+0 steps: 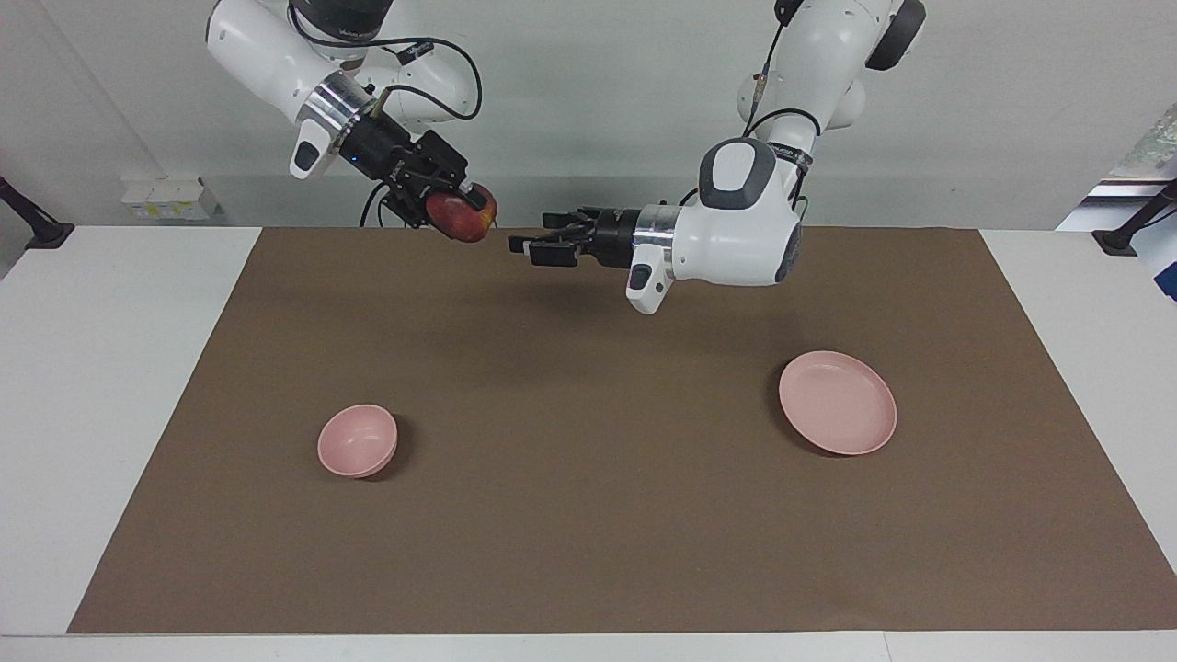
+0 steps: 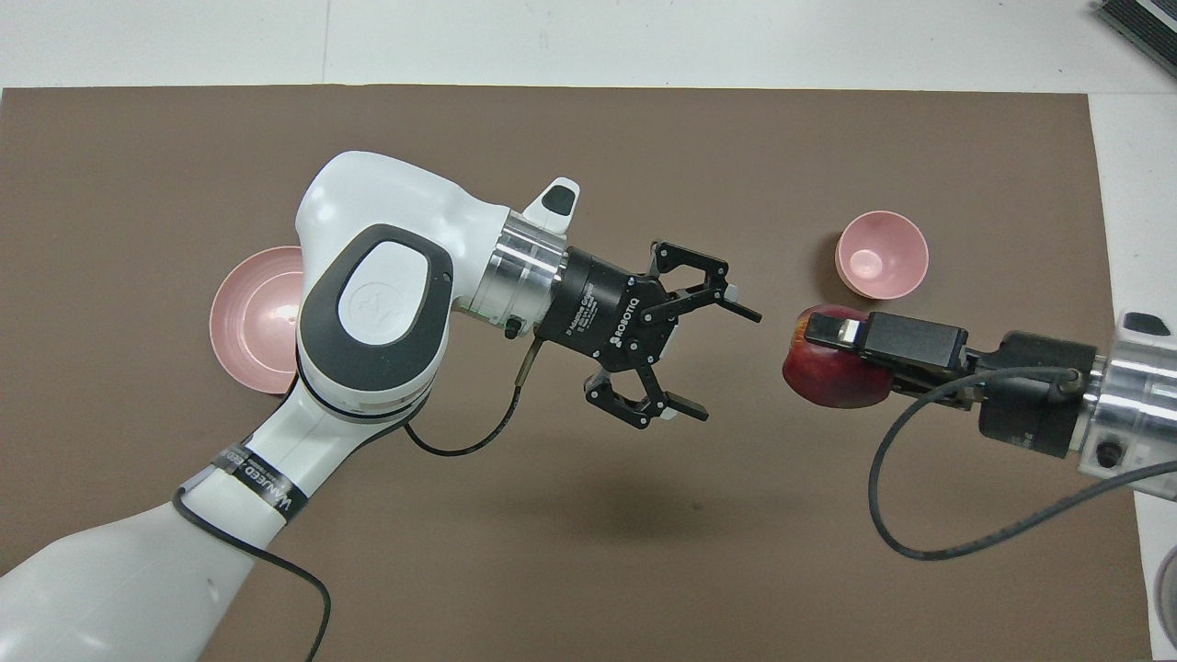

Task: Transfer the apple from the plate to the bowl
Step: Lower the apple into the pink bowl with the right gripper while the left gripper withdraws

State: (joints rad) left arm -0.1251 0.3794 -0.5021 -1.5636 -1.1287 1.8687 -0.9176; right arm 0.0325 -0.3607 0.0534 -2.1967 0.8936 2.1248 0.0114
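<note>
Black left gripper [image 2: 713, 359] (marked ROBOTIQ)

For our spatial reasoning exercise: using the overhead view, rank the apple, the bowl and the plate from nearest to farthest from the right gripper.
1. apple, held in the right gripper.
2. bowl, on the mat at the right arm's end.
3. plate, at the left arm's end.
</note>
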